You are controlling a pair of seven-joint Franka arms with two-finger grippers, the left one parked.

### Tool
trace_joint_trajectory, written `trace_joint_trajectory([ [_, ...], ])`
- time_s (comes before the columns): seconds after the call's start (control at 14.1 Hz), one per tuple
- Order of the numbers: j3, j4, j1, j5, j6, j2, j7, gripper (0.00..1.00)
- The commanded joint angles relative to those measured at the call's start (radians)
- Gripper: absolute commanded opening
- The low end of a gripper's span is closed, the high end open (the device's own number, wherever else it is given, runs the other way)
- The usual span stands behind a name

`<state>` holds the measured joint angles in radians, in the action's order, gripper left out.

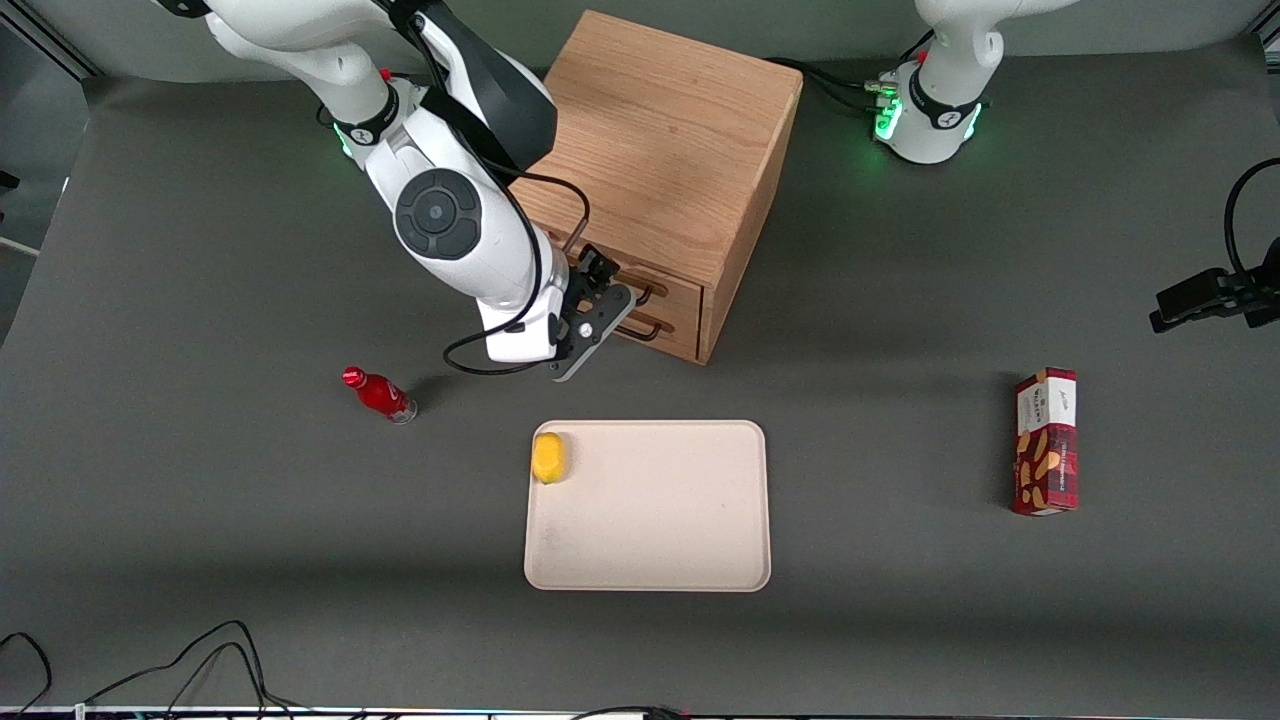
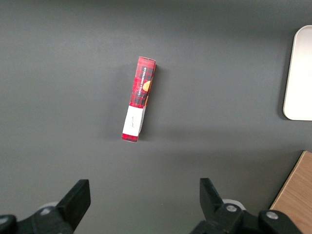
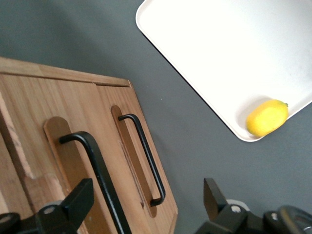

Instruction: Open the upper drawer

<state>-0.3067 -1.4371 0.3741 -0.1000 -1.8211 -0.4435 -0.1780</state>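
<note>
Your largest item is the grey table (image 1: 200,560), and on it the oak cabinet (image 1: 670,160) stands toward the edge farthest from the front camera, its two drawer fronts turned toward the tray. The beige tray (image 1: 650,540) lies nearer the front camera than the cabinet, just in front of the drawers.

Your working arm (image 1: 450,215) reaches down beside the cabinet, and its gripper (image 1: 598,318) hangs right in front of the drawer fronts, between cabinet and tray. In the right wrist view you see its fingers (image 3: 73,202) set well apart, clamped on nothing, with the handle of the upper drawer (image 3: 63,161) running between them.

That upper drawer sits flush in the cabinet front, with the lower drawer (image 3: 139,161) and its own black handle just beside it.

Toward the parked arm's end of the table you have a red plaid biscuit box (image 1: 1046,441) lying flat, well apart from the tray.

A small red bottle (image 1: 379,394) stands upright on the table toward the working arm's end.

A lemon (image 1: 549,457) rests in the tray, in the corner closest to the gripper.
</note>
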Motion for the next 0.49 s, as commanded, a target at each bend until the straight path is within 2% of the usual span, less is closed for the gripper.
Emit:
trace_joint_trajectory([
  [0.0,-0.003,-0.063,0.000,0.051,-0.015,0.048,-0.046,1.00],
  [0.42,-0.017,-0.126,-0.003,0.056,-0.050,0.066,-0.067,1.00],
])
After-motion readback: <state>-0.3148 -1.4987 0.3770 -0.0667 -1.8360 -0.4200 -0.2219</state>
